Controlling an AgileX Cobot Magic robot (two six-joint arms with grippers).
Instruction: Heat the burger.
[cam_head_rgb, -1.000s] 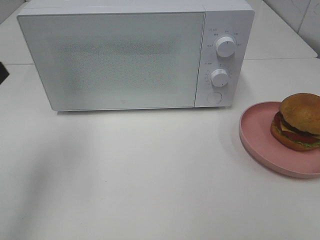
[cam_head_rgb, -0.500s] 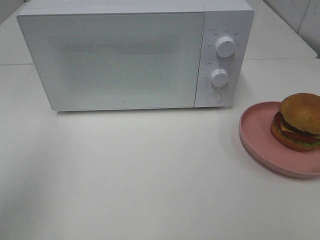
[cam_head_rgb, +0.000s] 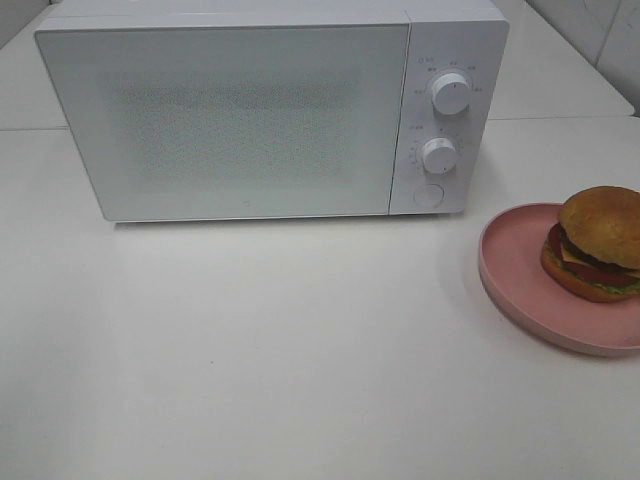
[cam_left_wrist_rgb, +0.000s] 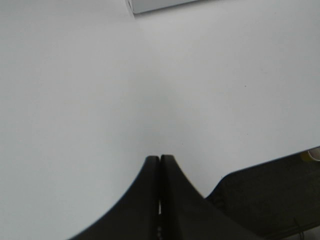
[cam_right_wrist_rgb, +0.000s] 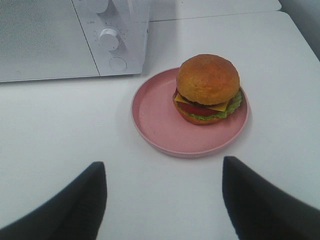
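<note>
The burger (cam_head_rgb: 597, 243) with a golden-brown bun sits on a pink plate (cam_head_rgb: 520, 280) at the right edge of the white table; it also shows in the right wrist view (cam_right_wrist_rgb: 207, 89) on the plate (cam_right_wrist_rgb: 160, 117). The white microwave (cam_head_rgb: 250, 110) stands at the back with its door shut. My right gripper (cam_right_wrist_rgb: 164, 200) is open and empty, some way short of the plate. My left gripper (cam_left_wrist_rgb: 160, 165) is shut and empty above bare table. Neither gripper shows in the high view.
The microwave has two knobs (cam_head_rgb: 450, 93) and a round button (cam_head_rgb: 428, 195) on its right panel, also seen in the right wrist view (cam_right_wrist_rgb: 109, 39). The table's near edge (cam_left_wrist_rgb: 260, 167) shows in the left wrist view.
A dark part at the left edge of the high view one second ago has gone out of view. The burger, plate and microwave have not moved.
</note>
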